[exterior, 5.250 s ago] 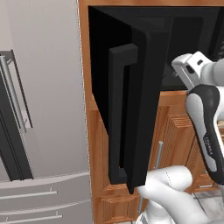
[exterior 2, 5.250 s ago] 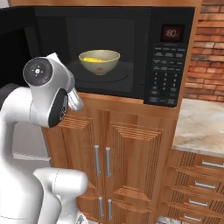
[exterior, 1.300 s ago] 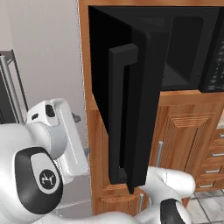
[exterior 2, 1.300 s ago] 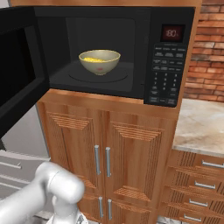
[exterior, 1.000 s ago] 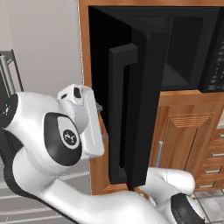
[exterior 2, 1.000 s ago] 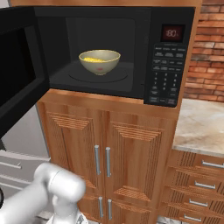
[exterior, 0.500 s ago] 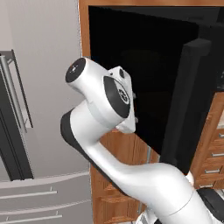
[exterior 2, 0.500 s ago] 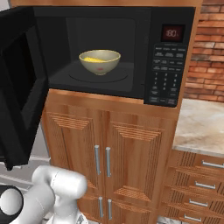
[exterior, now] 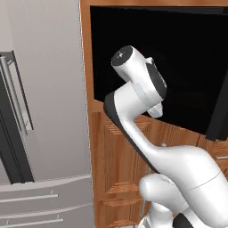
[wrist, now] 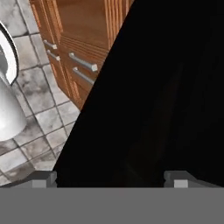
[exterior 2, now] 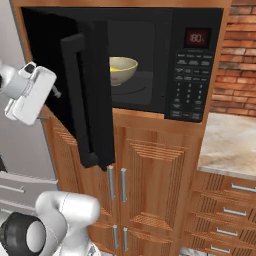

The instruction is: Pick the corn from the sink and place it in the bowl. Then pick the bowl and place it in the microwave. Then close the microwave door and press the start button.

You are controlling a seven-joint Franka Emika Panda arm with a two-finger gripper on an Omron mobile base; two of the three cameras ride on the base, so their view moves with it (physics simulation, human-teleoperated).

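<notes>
Wide flat black microwave door (exterior 2: 82, 95) with thick vertical bar handle stands partly swung in, ajar. Two-finger gripper (wrist: 111, 177) spread wide, holding nothing, close against the door's outer face. Round yellow-green bowl (exterior 2: 121, 69) sits inside the large black built-in microwave (exterior 2: 165, 60), near its middle.

Open pincer (wrist: 111, 178) against microwave door (wrist: 166, 100), probably touching.

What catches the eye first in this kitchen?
The big black microwave door stands half swung across the opening, with the white hand close behind it on the left. Inside the microwave, past the door's edge, sits a yellow-green bowl.
</notes>
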